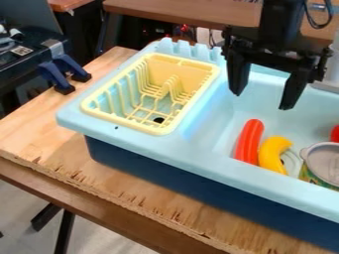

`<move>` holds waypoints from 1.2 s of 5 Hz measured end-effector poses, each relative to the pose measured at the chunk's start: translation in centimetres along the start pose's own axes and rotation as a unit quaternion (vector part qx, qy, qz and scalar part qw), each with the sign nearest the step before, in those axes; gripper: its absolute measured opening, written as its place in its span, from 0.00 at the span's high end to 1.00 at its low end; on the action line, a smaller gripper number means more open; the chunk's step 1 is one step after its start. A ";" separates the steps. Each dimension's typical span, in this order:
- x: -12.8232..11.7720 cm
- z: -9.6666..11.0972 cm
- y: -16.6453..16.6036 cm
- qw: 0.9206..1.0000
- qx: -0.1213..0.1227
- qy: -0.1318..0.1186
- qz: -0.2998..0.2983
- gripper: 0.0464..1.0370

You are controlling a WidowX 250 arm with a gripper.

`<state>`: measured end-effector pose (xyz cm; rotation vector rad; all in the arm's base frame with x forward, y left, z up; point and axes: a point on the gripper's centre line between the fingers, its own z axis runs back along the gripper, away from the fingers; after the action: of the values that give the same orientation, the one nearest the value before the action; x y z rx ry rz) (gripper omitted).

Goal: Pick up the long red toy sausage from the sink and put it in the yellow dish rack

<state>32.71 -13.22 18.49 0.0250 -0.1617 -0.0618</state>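
My black gripper (263, 101) hangs over the back part of the light blue toy sink (215, 126), its two fingers spread apart with nothing between them. Below it in the basin lie an orange-red sausage-like toy (250, 141) and, just to its right, a curved yellow banana-like toy (271, 155). A can (324, 166) with a grey top and green side stands right of the yellow toy. Part of a red round thing (335, 133) shows at the right edge behind the can.
A yellow dish rack (129, 120) sits in the left part of the sink unit. The unit rests on a wooden board (49, 134). Blue and black clamps (63, 72) are at the board's left edge, beside dark equipment. Another wooden table (179, 12) stands behind.
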 end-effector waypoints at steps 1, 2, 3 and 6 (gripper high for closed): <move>-0.4 -1.5 0.0 1.000 0.005 0.024 -0.002 0.04; -0.9 -2.8 0.7 0.999 -0.014 0.039 -0.003 0.04; -1.4 -2.6 1.8 0.999 -0.017 0.038 0.008 0.04; -1.8 -5.3 3.3 0.997 -0.019 0.055 0.055 0.04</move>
<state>31.99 -9.67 13.10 -0.0186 -0.0520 0.0464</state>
